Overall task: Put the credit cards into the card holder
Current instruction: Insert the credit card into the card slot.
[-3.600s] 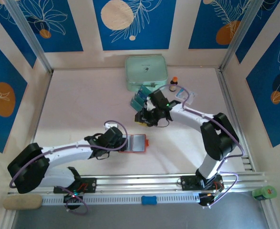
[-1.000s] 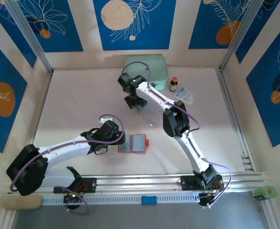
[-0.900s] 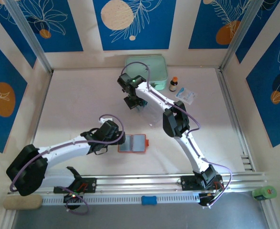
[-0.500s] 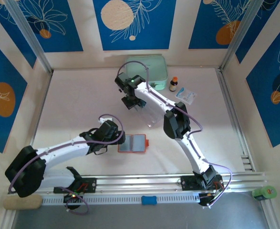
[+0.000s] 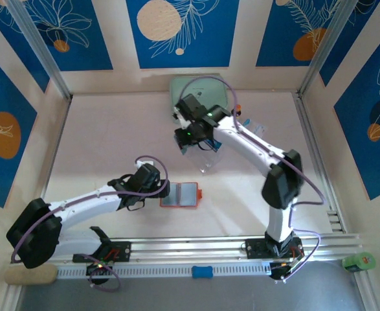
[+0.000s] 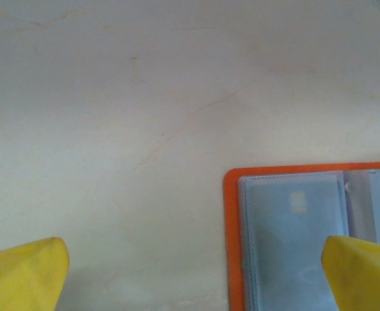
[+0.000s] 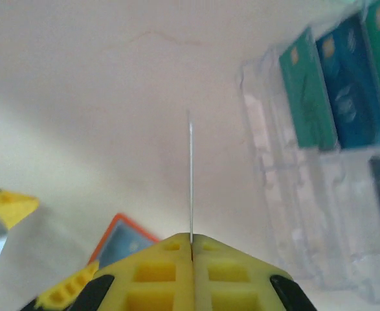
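Teal-blue credit cards (image 7: 335,91) stand in a clear rack (image 7: 287,194) toward the far middle of the tabletop (image 5: 105,142). One card (image 7: 190,168), seen edge-on, is pinched between the pressed-together fingers of the right gripper (image 7: 191,241) just beside the rack. Nearer the front edge, the orange-red card holder (image 5: 180,194) lies open, with the left gripper (image 6: 193,272) spread wide at its left edge.

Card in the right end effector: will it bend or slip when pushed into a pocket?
Probably stiff: the card stands straight, edge-on, from the shut right end effector, no sag. Likely thin and smooth, pinched only at one end, so it could pivot or slip if its tip catches the card holder.
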Controlling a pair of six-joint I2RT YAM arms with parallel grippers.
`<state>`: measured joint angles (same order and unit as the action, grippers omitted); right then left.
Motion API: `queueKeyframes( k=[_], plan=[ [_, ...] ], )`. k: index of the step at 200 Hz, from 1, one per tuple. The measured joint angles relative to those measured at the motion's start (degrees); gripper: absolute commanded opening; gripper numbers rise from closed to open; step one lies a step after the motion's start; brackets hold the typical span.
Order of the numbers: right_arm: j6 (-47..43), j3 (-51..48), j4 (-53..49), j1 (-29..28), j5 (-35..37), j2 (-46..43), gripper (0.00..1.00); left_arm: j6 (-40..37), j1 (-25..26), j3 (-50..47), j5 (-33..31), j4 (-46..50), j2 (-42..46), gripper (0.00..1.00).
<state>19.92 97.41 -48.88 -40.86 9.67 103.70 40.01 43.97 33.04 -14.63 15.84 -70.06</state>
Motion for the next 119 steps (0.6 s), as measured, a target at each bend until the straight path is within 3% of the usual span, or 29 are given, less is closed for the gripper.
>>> queueKeyframes(
  k=[36, 62, 119],
  plan=[
    [14.6, -29.6, 20.4, 3.7, -10.3, -15.0, 0.00, -1.1, 0.0, 0.0, 0.2, 0.9, 0.0, 1.00],
    [24.5, -45.4, 34.9, 1.8, -13.6, -19.8, 0.00, -1.6, 0.3, 0.0, 0.2, 1.8, -0.3, 1.00],
    [38.8, -60.7, 56.9, -7.0, -9.8, -21.0, 0.00, -1.6, 2.0, 0.0, 0.0, 2.7, -1.4, 1.00]
  ],
)
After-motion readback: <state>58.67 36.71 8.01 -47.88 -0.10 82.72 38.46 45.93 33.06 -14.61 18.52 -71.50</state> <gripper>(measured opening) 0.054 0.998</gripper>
